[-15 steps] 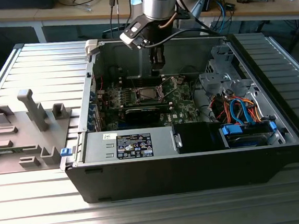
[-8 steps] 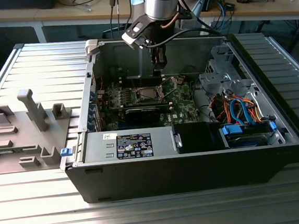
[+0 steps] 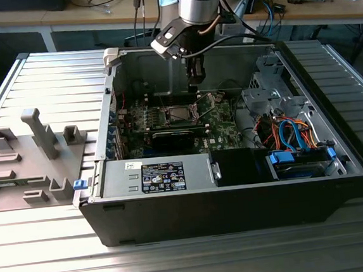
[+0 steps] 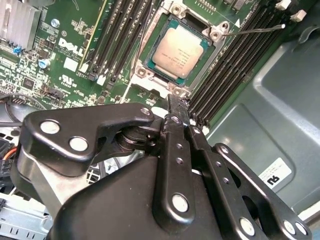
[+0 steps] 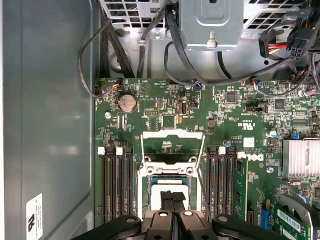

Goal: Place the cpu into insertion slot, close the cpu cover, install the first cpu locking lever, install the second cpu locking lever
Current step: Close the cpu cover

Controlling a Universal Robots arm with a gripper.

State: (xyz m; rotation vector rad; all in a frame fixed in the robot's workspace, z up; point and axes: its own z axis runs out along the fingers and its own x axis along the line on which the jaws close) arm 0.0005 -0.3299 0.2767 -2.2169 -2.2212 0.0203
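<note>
We see a slatted metal desk (image 3: 43, 78) carrying an open black case (image 3: 238, 207), with a grey fixture (image 3: 37, 155) on the desk just beside it, on the exterior view's left. The arm (image 3: 198, 1) reaches down into the case above the green board (image 3: 222, 125), which lies flat against the case floor. The claw (image 3: 195, 77) hangs low over the socket. In both wrist views its black fingers (image 5: 166, 200) are pressed together with nothing between them, so we read it as clenched and empty. In the first wrist view the cover (image 5: 173, 134) is open, clear of the socket on the side away from the claw, and the board shows through its square window. The cpu (image 4: 179, 50) sits flat in the socket, silver top up and uncovered, flanked by rows of black memory slots (image 4: 227, 70). In the second wrist view the claw's tip is just beside one corner of the socket; we cannot tell whether it touches the metal there. A thin wire lever (image 4: 255, 31) juts from another socket corner out over the slots.
</note>
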